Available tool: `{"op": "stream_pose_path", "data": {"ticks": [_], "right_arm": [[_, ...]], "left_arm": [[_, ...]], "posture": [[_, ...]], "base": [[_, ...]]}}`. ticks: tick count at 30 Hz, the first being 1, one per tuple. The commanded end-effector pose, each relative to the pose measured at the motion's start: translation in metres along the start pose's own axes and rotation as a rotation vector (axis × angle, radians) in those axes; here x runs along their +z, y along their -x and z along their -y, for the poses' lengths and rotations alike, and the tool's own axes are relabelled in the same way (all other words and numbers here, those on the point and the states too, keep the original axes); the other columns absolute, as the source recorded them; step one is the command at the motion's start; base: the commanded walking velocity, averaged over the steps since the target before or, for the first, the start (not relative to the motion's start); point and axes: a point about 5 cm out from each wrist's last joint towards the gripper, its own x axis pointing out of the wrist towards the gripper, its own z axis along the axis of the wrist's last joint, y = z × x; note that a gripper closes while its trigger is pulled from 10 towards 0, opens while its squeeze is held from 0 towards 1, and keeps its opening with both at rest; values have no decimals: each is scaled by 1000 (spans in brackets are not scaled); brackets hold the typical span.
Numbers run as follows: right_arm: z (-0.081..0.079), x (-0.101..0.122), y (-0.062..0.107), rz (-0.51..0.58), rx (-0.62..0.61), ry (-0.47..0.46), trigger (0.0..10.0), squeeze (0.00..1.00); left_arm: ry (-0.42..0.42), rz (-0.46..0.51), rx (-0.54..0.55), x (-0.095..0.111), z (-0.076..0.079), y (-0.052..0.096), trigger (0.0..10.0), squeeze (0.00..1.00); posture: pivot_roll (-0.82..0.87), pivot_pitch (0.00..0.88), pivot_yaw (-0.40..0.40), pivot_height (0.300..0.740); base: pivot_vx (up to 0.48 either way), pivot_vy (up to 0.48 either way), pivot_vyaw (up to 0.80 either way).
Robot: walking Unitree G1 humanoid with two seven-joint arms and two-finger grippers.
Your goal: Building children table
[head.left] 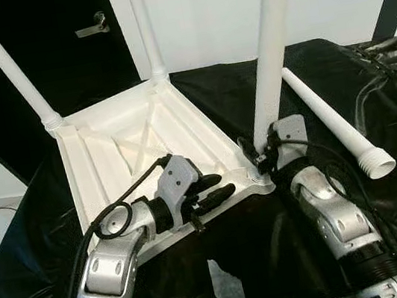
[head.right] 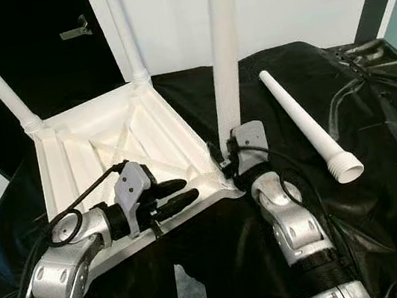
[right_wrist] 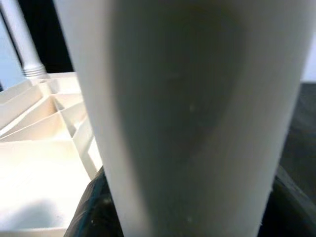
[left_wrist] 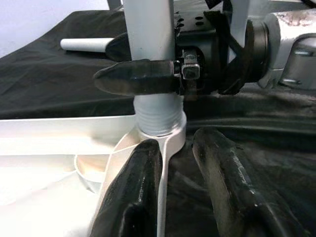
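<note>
A white plastic tabletop [head.left: 109, 155] lies upside down on a black cloth. Two white legs [head.left: 8, 66] [head.left: 145, 29] stand in its far corners. A third leg [head.left: 269, 47] stands upright in the near right corner socket, and my right gripper [head.left: 264, 155] is shut on it just above its threaded base [left_wrist: 158, 121]. My left gripper [head.left: 216, 188] lies low at the tabletop's near edge, close to that corner. Its fingers [left_wrist: 128, 197] are open and straddle the thin rim [left_wrist: 167, 158]. A fourth leg [head.left: 334, 124] lies loose on the cloth to the right.
The black cloth [head.left: 236, 98] covers the whole work surface and hangs over its near edge. Creases and folds in it show at the far right. A dark door with a metal handle [head.left: 92, 26] stands behind on the left, with a white wall beside it.
</note>
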Motion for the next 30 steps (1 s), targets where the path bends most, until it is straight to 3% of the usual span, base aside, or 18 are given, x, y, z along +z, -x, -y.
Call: {"op": "stream_pose_path", "data": {"ticks": [1,11,19,23,30], "right_arm": [[-7,-27,8,-121,35,-11,10000,0],[-1,-45,17,-139,110,71,10000,0],[-9,-47,19,-112,230,82,10000,0],[-9,-48,19,-112,238,-53,10000,0],[-2,-49,17,-125,204,-129,10000,0]], "left_arm": [[1,-10,93,-1,-3,0,10000,0],[-5,-7,110,2,-8,0,10000,0],[-10,-8,119,4,-11,2,10000,0],[-25,-17,110,3,-8,2,10000,0],[-48,-41,102,-3,-5,1,10000,0]], "posture": [[40,0,69,740],[43,0,76,740],[42,0,81,740],[43,0,81,740],[38,0,79,740]], "base": [[0,0,0],[0,0,0],[0,0,0],[0,0,0],[0,0,0]]}}
